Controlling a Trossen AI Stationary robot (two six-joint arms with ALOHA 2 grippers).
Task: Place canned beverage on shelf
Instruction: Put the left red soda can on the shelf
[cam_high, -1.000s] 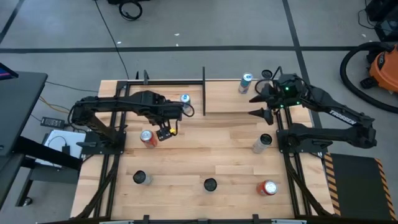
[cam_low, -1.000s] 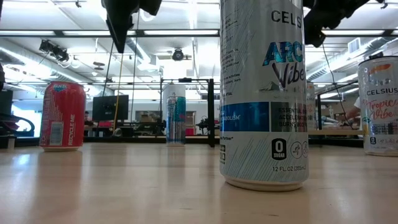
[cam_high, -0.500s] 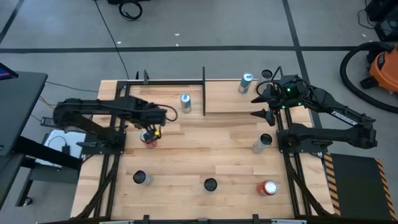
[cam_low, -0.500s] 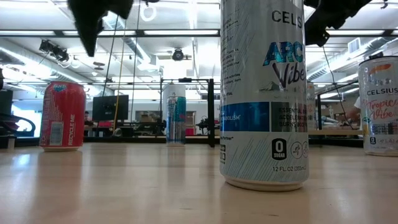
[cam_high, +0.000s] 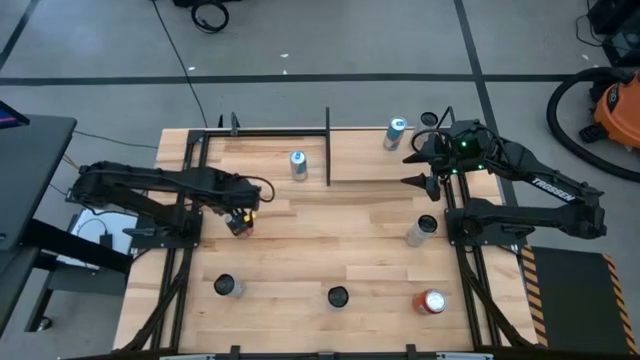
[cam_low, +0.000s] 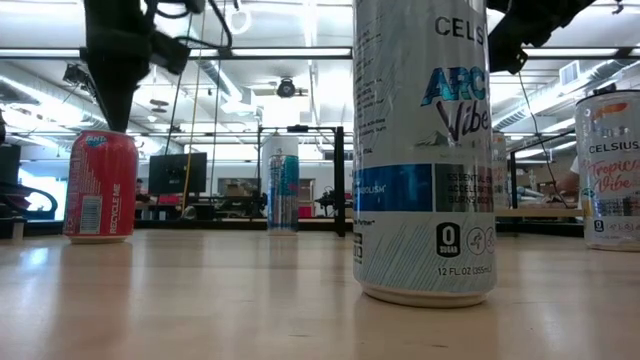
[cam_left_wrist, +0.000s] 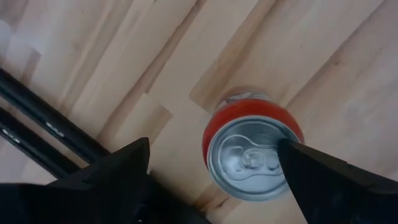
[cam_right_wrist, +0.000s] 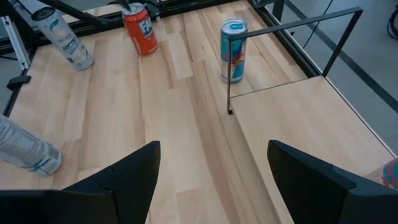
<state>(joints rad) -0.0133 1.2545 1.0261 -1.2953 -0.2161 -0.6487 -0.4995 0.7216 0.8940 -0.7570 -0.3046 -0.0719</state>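
While the left gripper (cam_left_wrist: 211, 171) hovers above the red can (cam_left_wrist: 252, 155) with fingers spread wide, nothing held; the right gripper (cam_high: 420, 170), fingers likewise wide, waits beside the shelf (cam_high: 265, 150).

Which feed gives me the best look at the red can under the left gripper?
The left wrist view: the red can is seen from above, between the open left gripper fingers. The high view shows it mostly hidden under the arm. The low view shows its side; the right wrist view shows it far off.
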